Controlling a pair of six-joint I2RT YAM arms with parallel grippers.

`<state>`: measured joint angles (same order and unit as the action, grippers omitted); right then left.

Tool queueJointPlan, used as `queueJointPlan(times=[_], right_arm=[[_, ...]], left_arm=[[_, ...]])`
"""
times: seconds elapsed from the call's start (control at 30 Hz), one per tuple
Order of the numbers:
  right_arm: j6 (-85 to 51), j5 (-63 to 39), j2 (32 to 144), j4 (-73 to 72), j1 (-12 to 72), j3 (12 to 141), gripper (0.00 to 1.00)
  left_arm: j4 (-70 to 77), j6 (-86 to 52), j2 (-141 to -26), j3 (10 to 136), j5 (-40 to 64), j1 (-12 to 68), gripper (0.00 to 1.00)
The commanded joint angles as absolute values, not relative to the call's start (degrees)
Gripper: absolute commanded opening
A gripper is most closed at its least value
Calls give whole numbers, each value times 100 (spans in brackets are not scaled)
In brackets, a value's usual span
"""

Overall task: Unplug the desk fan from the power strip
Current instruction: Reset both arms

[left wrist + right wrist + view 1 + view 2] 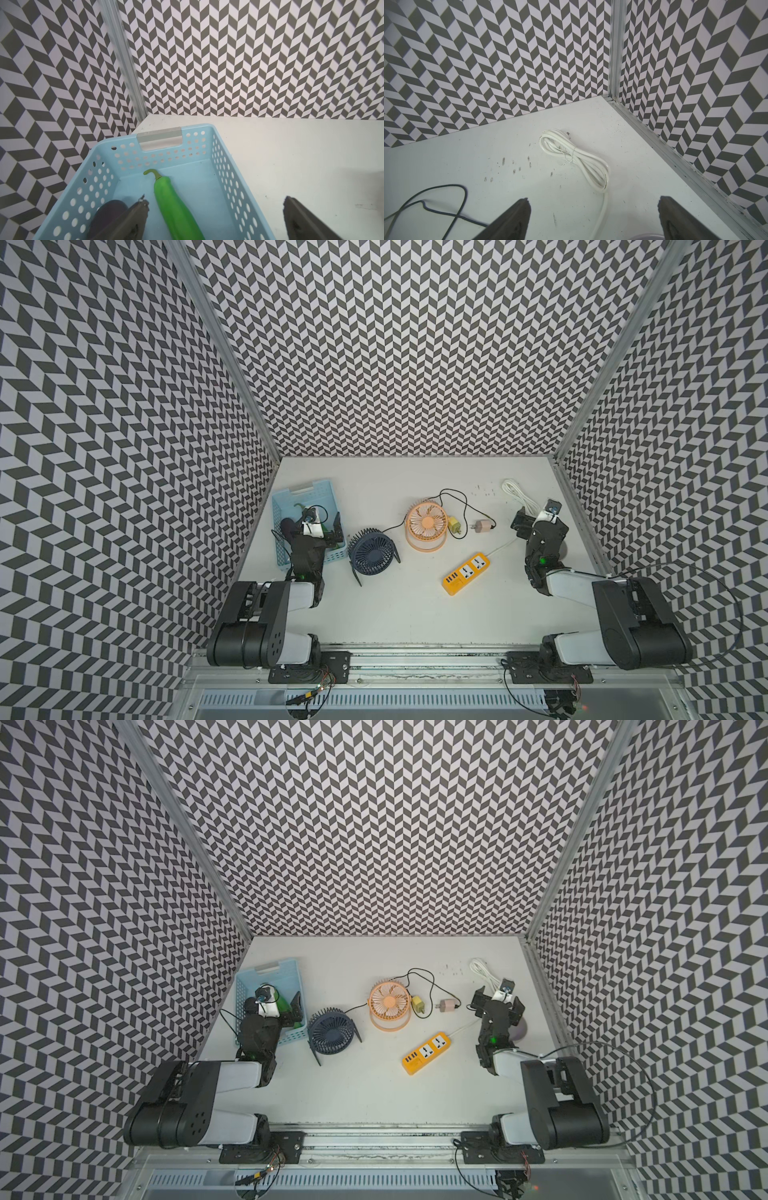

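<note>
Grippers spread; power strip point(466, 573) at mid-table.
Left gripper point(216, 200): jaws stand apart over the blue basket point(166, 158); right gripper point(593, 199): jaws stand apart near the coiled white cord point(575, 158) (power strip lies between both arms, untouched).

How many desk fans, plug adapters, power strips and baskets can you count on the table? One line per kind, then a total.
Desk fans: 2, the orange fan and the navy fan
Plug adapters: 2, the yellow adapter and the pink adapter
Power strips: 1, the power strip
Baskets: 1, the blue basket
Total: 6
</note>
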<state>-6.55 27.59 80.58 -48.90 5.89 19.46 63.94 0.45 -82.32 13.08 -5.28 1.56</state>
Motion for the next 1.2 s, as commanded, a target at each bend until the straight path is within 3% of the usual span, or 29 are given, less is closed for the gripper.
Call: queueJointPlan(times=[0.0, 0.2, 0.37, 0.47, 0.53, 0.67, 0.83, 1.17], right_arm=[[-528, 2880, 8023, -6074, 633, 1665, 99], [-434, 2721, 8310, -6597, 694, 1514, 97], [-53, 1918, 8500, -6997, 680, 1403, 100], [37, 2043, 9157, -8493, 676, 1069, 100], [-106, 1941, 8765, -7181, 649, 1396, 99], [-23, 1980, 9073, -8214, 640, 1097, 100], [-117, 1962, 8802, -7281, 626, 1404, 99], [-131, 1980, 8842, -7413, 631, 1389, 100]], left_arm=[[7472, 85, -8559, 1069, -208, 122, 100], [7297, 176, -8823, 1291, -206, 167, 100], [7122, 140, -8853, 1409, -193, 133, 100], [6965, 44, -8885, 1505, -365, 123, 100], [6971, 44, -8880, 1503, -369, 115, 100], [7035, -22, -8862, 1462, -482, 89, 100], [7089, -101, -8847, 1421, -570, 76, 100], [6987, 0, -8854, 1474, -438, 108, 100]])
